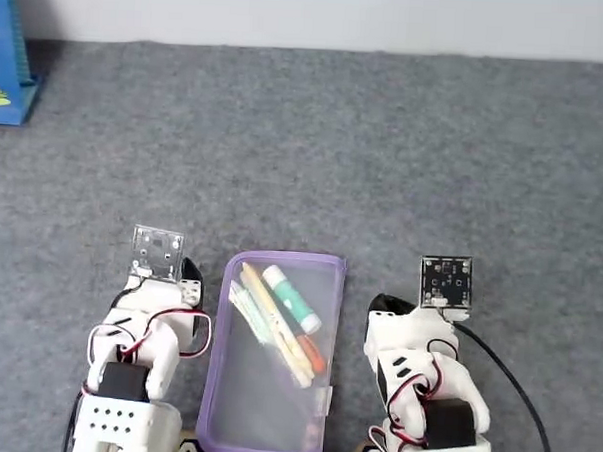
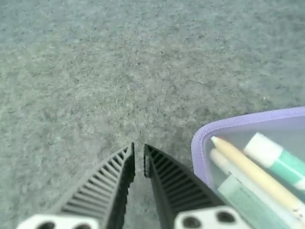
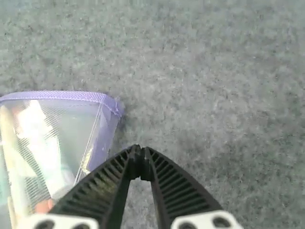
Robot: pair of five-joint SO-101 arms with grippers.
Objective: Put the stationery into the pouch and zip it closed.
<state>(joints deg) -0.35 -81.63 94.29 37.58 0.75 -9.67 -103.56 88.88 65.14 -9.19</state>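
Grey felt covers the tabletop [image 1: 385,140], which runs wide and bare from the arms out to the white wall [image 1: 321,17] at the far edge. A blue box [image 1: 9,53] sits in the far left corner, well apart from everything else.

At the near edge, between the two arms, lies the translucent pouch with purple edging [image 1: 285,255], its long sides running near to far. All the stationery is inside it. A cream pencil [image 1: 276,323] slants from the far left corner toward the near right. A white-and-green tube [image 1: 292,300] lies just to its right, an orange-tipped pen [image 1: 314,357] is nearer, and a pale green strip [image 1: 248,314] is on the left. The near half of the pouch holds nothing. I cannot tell whether the zip is drawn.

The left arm [image 1: 141,349] stands just left of the pouch. The left gripper [image 2: 139,148] hangs above bare felt beside the pouch's far left corner, all but closed, with a thin slit between the tips and nothing in it. The right arm [image 1: 425,382] stands just right of the pouch. The right gripper [image 3: 140,150] is closed tip to tip on nothing, near the pouch's far right corner without touching it. Open felt lies beyond both grippers and to their outer sides.
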